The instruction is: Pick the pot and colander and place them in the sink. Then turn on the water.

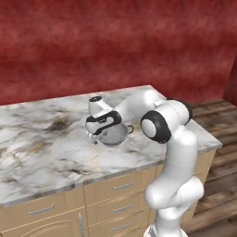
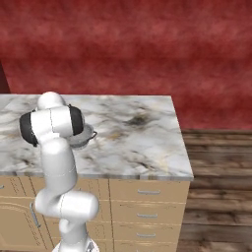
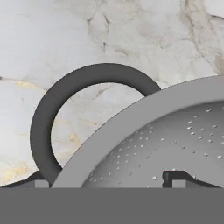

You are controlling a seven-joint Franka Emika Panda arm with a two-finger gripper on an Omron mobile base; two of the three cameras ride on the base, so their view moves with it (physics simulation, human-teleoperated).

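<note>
The colander [image 1: 115, 135] is a small silvery perforated bowl standing upright on the marble counter [image 1: 46, 139]; the arm partly covers it in the right base view [image 2: 85, 137]. My gripper [image 1: 103, 133] reaches down onto its left rim. In the hand view the gripper [image 3: 108, 180] stands open astride the colander's [image 3: 175, 140] grey rim. One of its fingertips [image 3: 177, 177] is inside the bowl and the other is outside, beside the dark loop handle [image 3: 41, 131]. Nothing is clamped. The pot, the sink and the water are out of view.
The counter's right end [image 1: 206, 141] drops to a wooden floor [image 2: 216, 197]. Drawers [image 1: 122, 186] run below the front edge. A red wall [image 1: 115, 46] stands behind. My own elbow [image 1: 159, 125] hangs over the counter just right of the colander.
</note>
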